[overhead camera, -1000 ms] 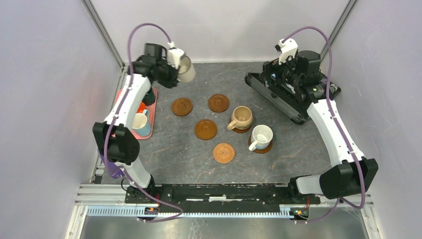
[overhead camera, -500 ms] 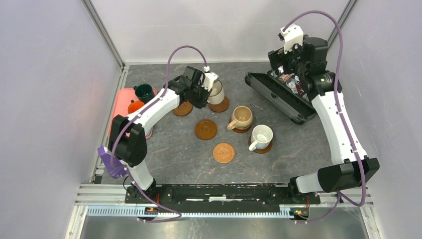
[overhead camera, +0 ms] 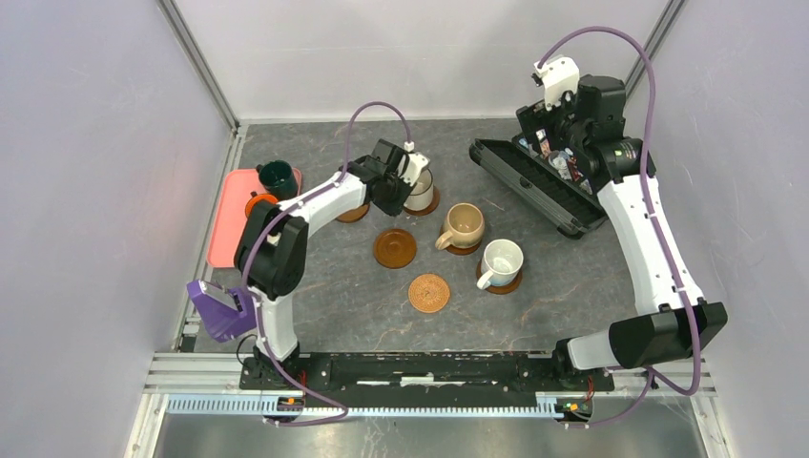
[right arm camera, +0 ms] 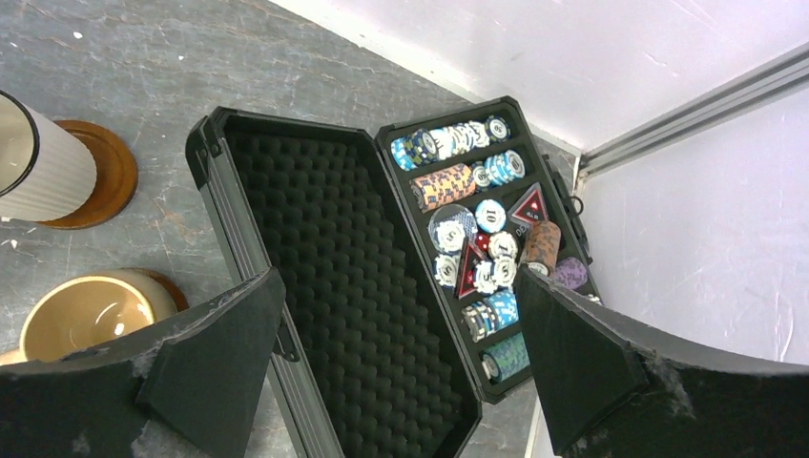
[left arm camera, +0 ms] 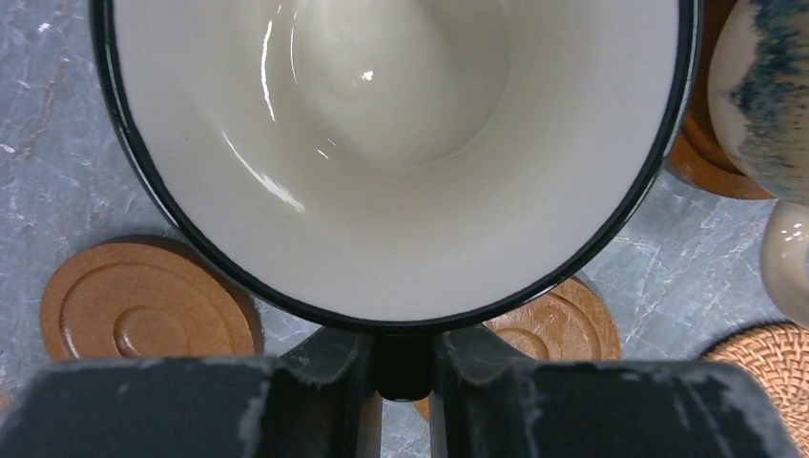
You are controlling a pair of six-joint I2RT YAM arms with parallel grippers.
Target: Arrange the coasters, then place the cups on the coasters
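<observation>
My left gripper [left arm camera: 401,367] is shut on the dark handle of the cream striped cup [left arm camera: 401,143]. That cup [overhead camera: 420,184] stands upright on the back coaster [right arm camera: 100,172]. The beige cup [overhead camera: 465,224] and the white cup [overhead camera: 501,260] each sit on a coaster. Bare coasters lie at the left [left arm camera: 143,305], in the middle [overhead camera: 394,247] and, woven, at the front [overhead camera: 428,293]. The dark green cup [overhead camera: 277,176] and the orange cup [overhead camera: 256,203] are on the pink tray. My right gripper [right arm camera: 399,286] hangs open and empty over the chip case.
An open black case [right arm camera: 343,286] with poker chips [right arm camera: 472,239] lies at the back right. The pink tray [overhead camera: 224,234] sits along the left edge, partly behind my left arm. A purple device [overhead camera: 217,310] rests near the left base.
My left arm has carried the cream cup from the back left corner rightward and down onto the back coaster. The right arm has barely shifted above the case.
</observation>
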